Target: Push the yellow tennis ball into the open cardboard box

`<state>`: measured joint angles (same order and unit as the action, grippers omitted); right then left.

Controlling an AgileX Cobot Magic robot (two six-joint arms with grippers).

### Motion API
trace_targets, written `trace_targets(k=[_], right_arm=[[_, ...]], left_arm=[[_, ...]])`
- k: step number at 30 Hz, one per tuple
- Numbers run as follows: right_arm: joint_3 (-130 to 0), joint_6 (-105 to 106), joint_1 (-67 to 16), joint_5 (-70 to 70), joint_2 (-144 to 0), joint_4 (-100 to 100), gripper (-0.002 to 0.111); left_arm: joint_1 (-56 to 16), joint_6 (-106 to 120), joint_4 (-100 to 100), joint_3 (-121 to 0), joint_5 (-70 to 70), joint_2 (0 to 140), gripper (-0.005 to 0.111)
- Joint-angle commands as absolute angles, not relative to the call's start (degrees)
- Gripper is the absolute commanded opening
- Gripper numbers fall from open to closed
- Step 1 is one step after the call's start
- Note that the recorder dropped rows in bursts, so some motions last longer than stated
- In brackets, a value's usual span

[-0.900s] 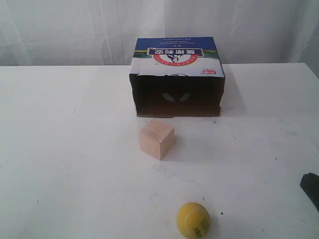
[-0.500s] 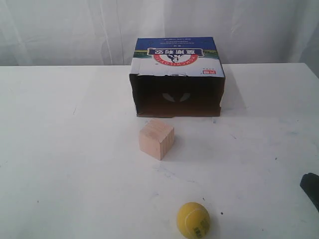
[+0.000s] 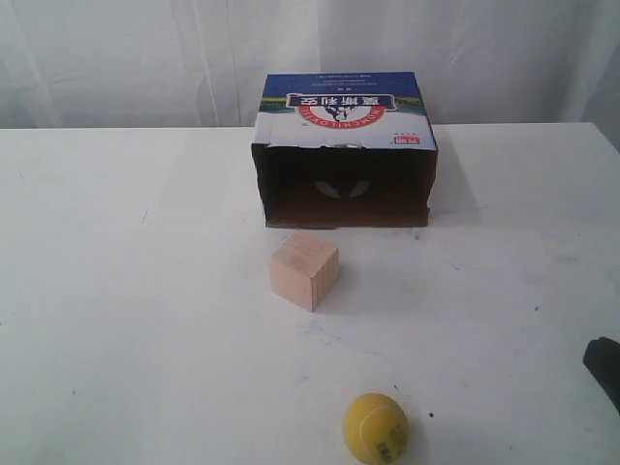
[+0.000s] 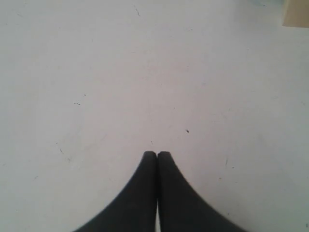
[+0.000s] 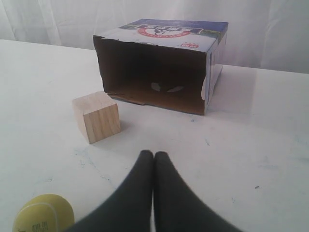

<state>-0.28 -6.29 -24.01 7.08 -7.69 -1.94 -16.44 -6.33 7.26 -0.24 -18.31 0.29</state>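
The ball (image 3: 376, 428) is lying on the counter (image 3: 116, 291) at the near edge of the exterior view, well apart from the box (image 3: 344, 160), whose dark mouth is facing it. The cube (image 3: 304, 269) is standing between them, a little to the left of the straight path. The right jaws are pressed together and empty, hanging beside the ball, not behind it. The left jaws are also pressed together over bare counter. I am judging that a push from the side or off-centre is risking to send the ball into the cube, past the box, or off the counter, because it is rolling easily
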Motion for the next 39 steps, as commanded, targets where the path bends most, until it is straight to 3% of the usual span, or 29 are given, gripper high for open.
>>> trace_targets(k=[1, 12, 22, 28, 39], right_arm=[[0.0, -6.3, -23.8, 7.2, -7.4, -2.0, 0.0], [-12.0, -6.3, -23.8, 24.8, -7.6, -3.6, 0.0], [-19.7, -6.3, -23.8, 25.6, -7.6, -3.5, 0.0], [-23.5, -6.9, -23.8, 33.7, -8.4, -3.4, 0.0], [-31.6, -6.9, -23.9, 43.0, -25.9, 2.4, 0.0]], left_arm=[[-16.7, -6.2, 7.4, 0.0, -19.3, 0.0, 0.0], [-16.7, -6.2, 7.4, 0.0, -19.3, 0.0, 0.0], [-16.7, -6.2, 7.4, 0.0, -19.3, 0.0, 0.0], [-16.7, -6.2, 7.4, 0.0, -19.3, 0.0, 0.0], [-16.7, -6.2, 7.4, 0.0, -19.3, 0.0, 0.0]])
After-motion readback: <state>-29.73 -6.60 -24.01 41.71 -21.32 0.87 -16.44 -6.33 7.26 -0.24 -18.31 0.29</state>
